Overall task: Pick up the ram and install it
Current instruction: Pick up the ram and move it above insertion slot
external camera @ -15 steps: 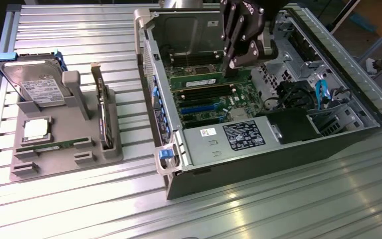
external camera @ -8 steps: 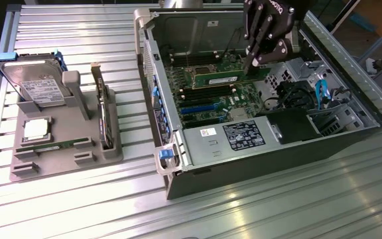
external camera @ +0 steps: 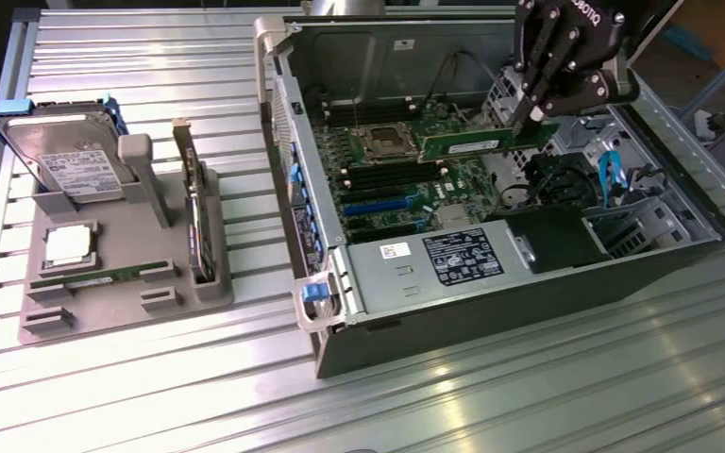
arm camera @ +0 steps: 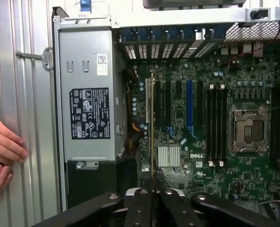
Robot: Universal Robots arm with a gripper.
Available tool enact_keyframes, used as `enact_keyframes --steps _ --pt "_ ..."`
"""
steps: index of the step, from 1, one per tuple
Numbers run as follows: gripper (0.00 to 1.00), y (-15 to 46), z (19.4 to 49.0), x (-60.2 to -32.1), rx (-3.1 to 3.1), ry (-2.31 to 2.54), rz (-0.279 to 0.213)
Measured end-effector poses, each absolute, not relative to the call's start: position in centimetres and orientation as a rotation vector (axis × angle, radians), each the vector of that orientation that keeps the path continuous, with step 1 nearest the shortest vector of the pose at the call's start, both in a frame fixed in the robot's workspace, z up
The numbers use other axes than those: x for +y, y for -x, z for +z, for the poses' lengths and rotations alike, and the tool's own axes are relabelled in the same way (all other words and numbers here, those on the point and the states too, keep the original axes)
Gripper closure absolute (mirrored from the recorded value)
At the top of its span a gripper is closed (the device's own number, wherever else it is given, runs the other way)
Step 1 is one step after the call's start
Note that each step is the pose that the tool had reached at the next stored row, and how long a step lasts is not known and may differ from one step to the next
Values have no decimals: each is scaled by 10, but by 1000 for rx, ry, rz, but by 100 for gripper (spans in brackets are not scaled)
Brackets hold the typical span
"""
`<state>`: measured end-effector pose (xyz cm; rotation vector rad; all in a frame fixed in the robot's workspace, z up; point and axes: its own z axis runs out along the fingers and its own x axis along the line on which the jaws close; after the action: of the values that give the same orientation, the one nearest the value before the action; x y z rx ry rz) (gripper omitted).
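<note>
A long green ram stick (external camera: 482, 143) hangs level above the motherboard (external camera: 395, 184) inside the open computer case, with my gripper (external camera: 536, 118) shut on its end nearer the exterior view's right. In the wrist view the ram stick (arm camera: 152, 127) shows edge-on as a thin line running out from between my gripper (arm camera: 152, 191), over the board beside the power supply. The dark memory slots (arm camera: 215, 123) lie off to one side, next to the processor socket (arm camera: 247, 130). A second ram stick (external camera: 86, 276) lies on the grey holder tray (external camera: 124, 311).
The tray also carries a hard drive (external camera: 67, 160), a square silver processor (external camera: 71, 243) and a dark card standing on edge (external camera: 193, 217). The power supply (external camera: 445, 260) fills the case's near part. A person's hand (arm camera: 3, 151) rests on the table outside the case.
</note>
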<state>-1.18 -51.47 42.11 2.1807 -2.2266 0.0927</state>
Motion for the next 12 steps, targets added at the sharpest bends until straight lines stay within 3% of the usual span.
enact_keyframes --steps 12 --pt "88 5 421 -507 -2226 -2181 93"
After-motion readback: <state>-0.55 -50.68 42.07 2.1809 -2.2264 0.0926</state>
